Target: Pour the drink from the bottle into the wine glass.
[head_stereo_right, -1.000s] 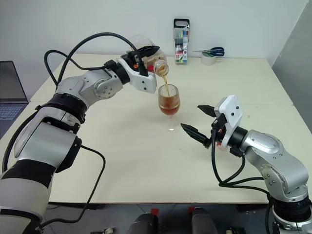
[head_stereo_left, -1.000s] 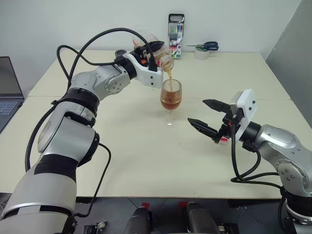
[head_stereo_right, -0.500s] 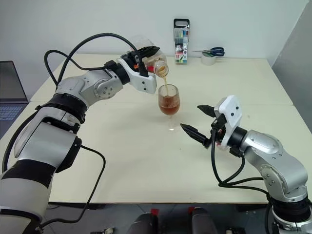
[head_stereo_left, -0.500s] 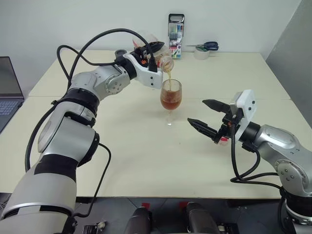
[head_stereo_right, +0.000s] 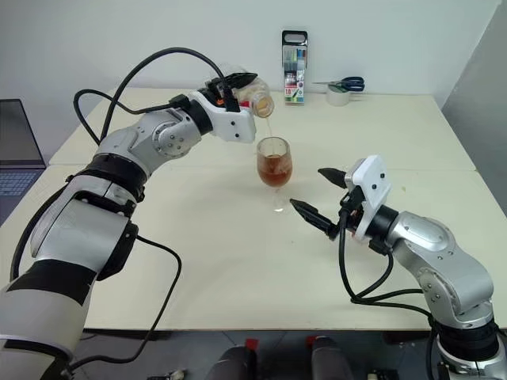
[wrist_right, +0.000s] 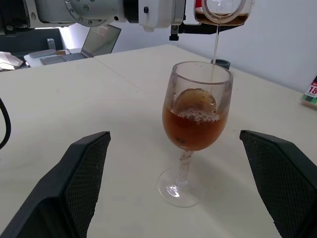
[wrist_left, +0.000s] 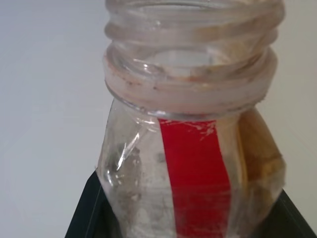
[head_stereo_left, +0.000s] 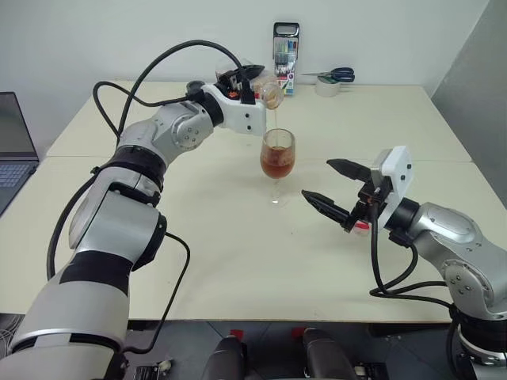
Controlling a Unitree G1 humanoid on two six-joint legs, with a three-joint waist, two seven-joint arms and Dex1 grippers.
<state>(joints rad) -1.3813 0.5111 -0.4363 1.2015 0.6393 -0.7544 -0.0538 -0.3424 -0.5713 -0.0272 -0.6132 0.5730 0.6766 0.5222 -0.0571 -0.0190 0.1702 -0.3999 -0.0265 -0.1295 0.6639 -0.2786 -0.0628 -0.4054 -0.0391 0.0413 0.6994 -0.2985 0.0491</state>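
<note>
My left gripper is shut on the bottle, a clear plastic one with a red band. It is held tilted, with its open mouth just above the wine glass. A thin amber stream of the drink falls from the mouth into the bowl. The glass stands upright mid-table, about half full of reddish-brown drink. My right gripper hovers open to the right of the glass. Its fingers point toward the glass without touching it.
A laptop sits at the table's left edge. At the far edge stand a marker case, scissors and a tape roll. A small red-and-white object lies under my right gripper.
My left wrist has rolled, lifting the bottle's mouth a little higher over the glass. The stream has thinned. The right gripper has stayed put.
</note>
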